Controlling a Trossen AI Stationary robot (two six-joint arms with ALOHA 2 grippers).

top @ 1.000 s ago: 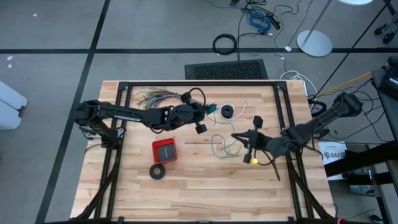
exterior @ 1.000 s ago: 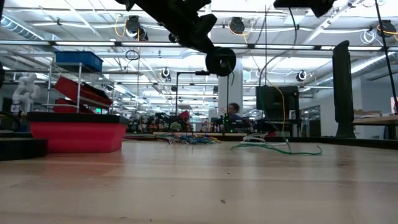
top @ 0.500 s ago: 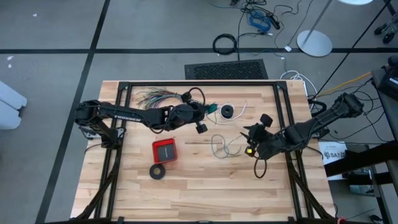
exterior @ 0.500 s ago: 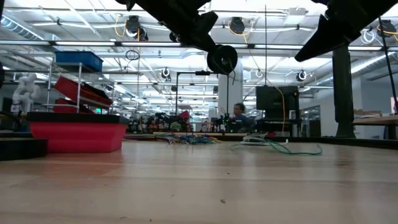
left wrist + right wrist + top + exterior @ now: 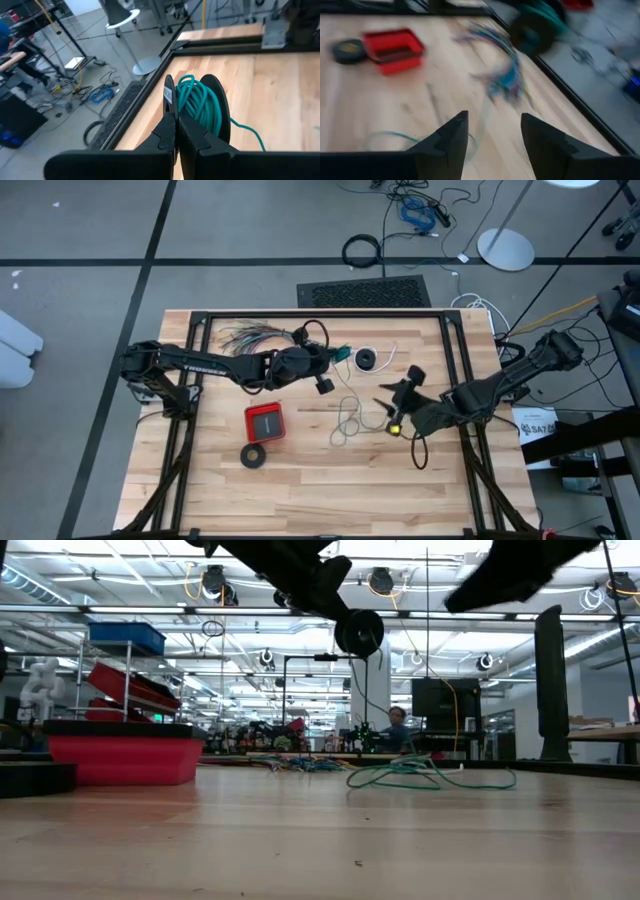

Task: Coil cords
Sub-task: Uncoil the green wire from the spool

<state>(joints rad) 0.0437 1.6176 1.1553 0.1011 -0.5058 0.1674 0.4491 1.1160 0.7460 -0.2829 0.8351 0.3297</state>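
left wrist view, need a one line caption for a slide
Left gripper shut on the rim of a black spool wound with teal-green wire, held above the wooden table.

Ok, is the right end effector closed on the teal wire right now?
No, in the right wrist view the right end effector stands open with bare table between its fingers, nothing gripped.

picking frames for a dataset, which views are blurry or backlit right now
Right wrist view: motion-smeared, the many-coloured wires streaked, the red tray soft. Left wrist view: sharp on the teal wire spool held by the left hand. Low view: arms are dark silhouettes against bright ceiling lights. High view: evenly lit, clear.
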